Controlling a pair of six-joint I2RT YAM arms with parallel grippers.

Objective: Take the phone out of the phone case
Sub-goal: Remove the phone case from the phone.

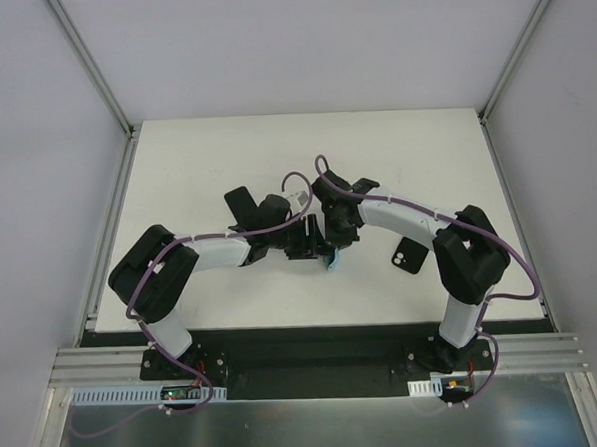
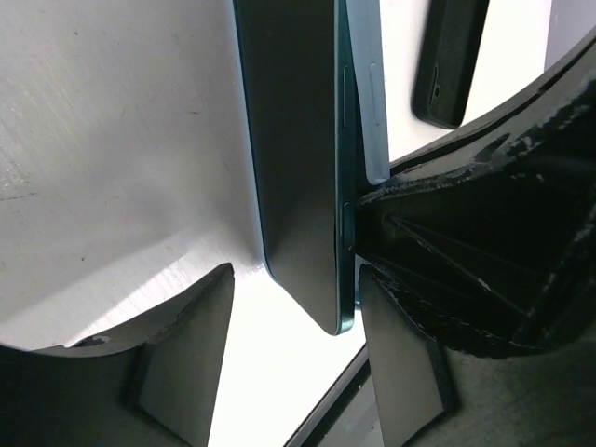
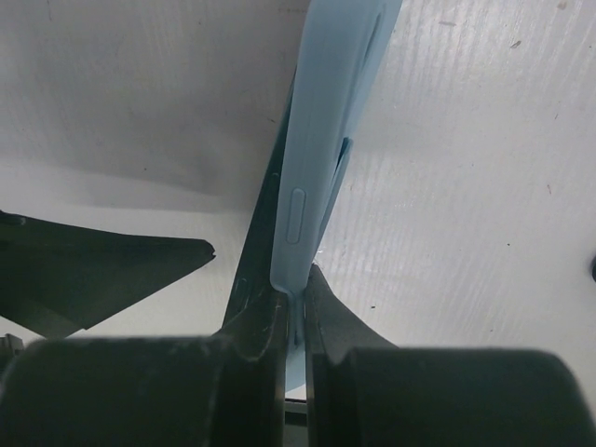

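The phone [image 2: 298,168] is dark with a teal rim and stands on edge above the table. Its light blue case [image 3: 321,140] is partly peeled off one long side; the case also shows in the left wrist view [image 2: 371,93]. My right gripper [image 3: 293,296] is shut on the case's thin edge. My left gripper [image 2: 293,275] is open with the phone's lower corner between its fingers, close to the right finger [image 2: 400,363] and apart from the left one. In the top view both grippers meet at mid-table, with a blue bit of the case [image 1: 332,265] below them.
A black phone case [image 1: 408,258] lies flat on the white table [image 1: 206,168] right of the grippers; it also shows in the left wrist view [image 2: 452,56]. The left gripper's finger [image 3: 93,270] reaches into the right wrist view. Grey walls surround the table.
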